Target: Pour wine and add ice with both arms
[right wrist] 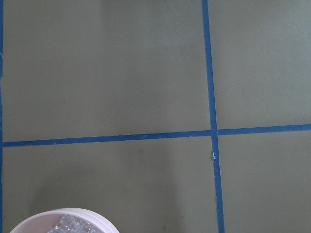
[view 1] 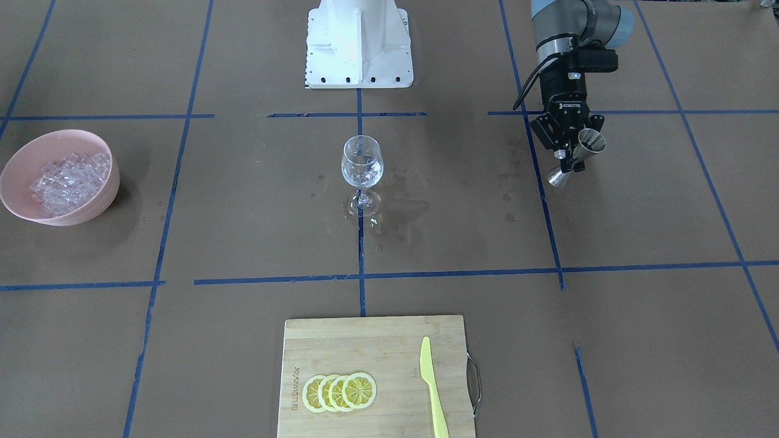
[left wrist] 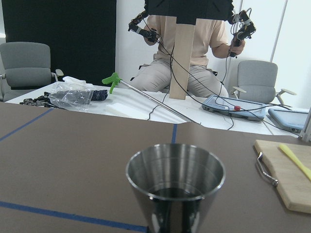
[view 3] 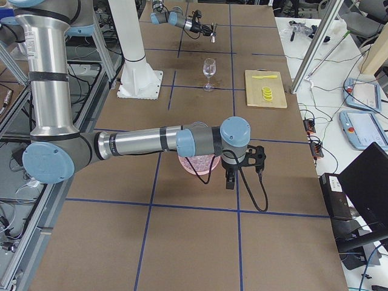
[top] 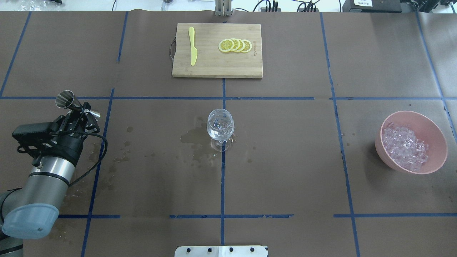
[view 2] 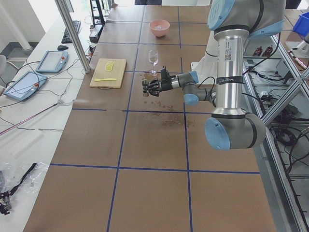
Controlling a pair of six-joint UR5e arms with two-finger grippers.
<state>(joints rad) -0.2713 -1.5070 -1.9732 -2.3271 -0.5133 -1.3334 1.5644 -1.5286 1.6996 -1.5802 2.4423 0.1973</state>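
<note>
Ice [view 1: 70, 179] sits in the pink bowl [view 1: 100, 204] at the robot's right end of the surface [view 1: 243, 213]. The left tool [view 1: 572, 159] is closed on the steel jigger [view 1: 591, 143] at its waist. The jigger's long axis is tilted, wide cup uppermost, leaning away from the wine glass [view 1: 362, 163]. The right tool [view 3: 230, 180] hangs over the bowl; its opening cannot be told.

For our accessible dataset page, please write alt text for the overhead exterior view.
The robot's left hand holds a steel jigger on the left, well apart from a wine glass standing at centre. A pink bowl of ice sits right; a cutting board lies beyond.
</note>
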